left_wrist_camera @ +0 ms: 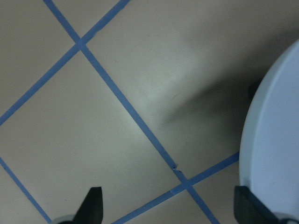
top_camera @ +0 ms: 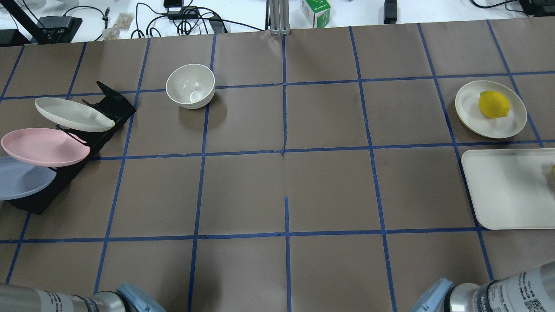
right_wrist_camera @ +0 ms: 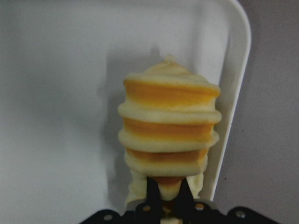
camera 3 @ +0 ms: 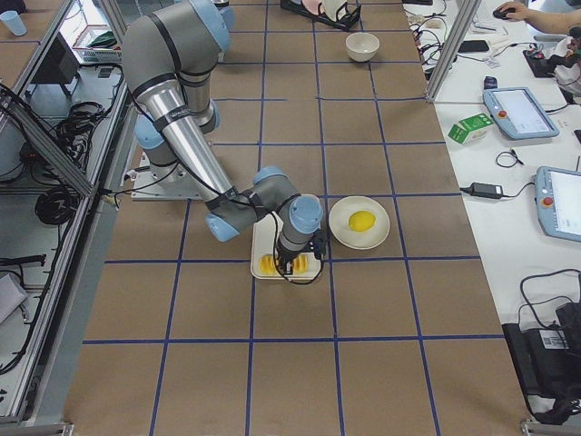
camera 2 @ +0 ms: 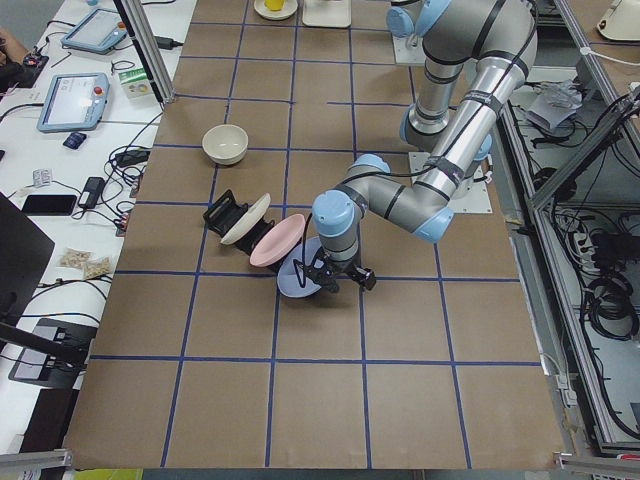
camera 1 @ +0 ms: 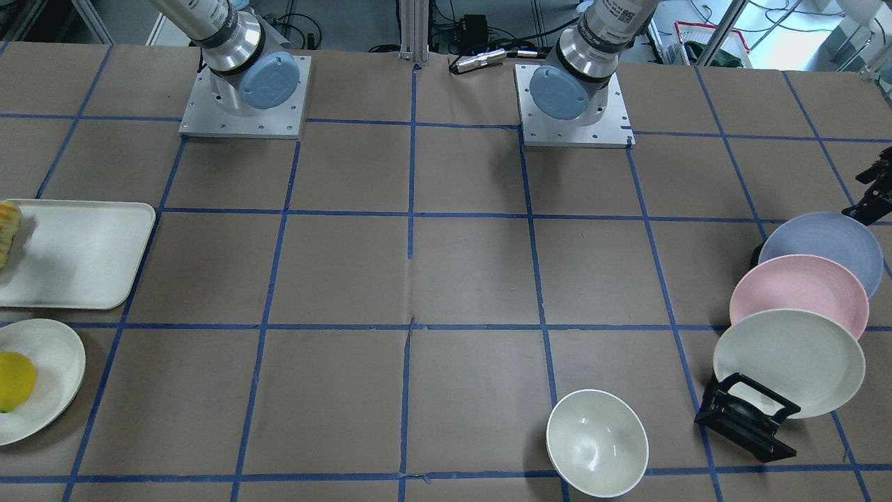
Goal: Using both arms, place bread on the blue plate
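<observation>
The brown table with its blue tape grid carries everything; the off-white tray lies at the robot's right end, and the bread is over it, close to one edge; the blue plate leans tilted in the black rack at the left end, next to the pink plate; the right gripper pinches the bread's middle; the left gripper is spread wide, one finger just beside the blue plate's rim.
</observation>
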### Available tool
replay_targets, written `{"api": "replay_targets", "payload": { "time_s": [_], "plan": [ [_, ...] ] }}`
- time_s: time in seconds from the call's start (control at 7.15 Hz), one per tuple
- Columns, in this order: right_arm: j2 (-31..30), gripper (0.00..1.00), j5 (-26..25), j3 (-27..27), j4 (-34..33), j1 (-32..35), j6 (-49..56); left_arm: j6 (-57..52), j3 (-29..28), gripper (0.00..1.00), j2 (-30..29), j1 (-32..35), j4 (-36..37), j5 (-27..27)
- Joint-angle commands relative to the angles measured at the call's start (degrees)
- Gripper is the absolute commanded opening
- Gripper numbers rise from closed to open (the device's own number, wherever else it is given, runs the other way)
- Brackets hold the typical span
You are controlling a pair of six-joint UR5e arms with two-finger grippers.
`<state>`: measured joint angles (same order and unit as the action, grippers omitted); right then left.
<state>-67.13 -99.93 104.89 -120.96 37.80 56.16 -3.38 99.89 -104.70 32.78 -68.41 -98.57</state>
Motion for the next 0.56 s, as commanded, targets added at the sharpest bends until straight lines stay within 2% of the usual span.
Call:
{"api": "replay_targets", "payload": {
  "time_s": [0.0, 0.42],
  "plan": [
    [-4.8, 0.00, 0.3, -1.2, 4.6, 1.2, -0.5, -0.1, -1.2, 1.00, -0.4, 0.0, 0.0, 1.8],
    [-15.4, 0.00, 0.4, -1.7, 13.7, 13.6, -9.9, -0.9, -1.2, 1.00, 0.8, -0.2, -2.3, 0.5]
  ]
}}
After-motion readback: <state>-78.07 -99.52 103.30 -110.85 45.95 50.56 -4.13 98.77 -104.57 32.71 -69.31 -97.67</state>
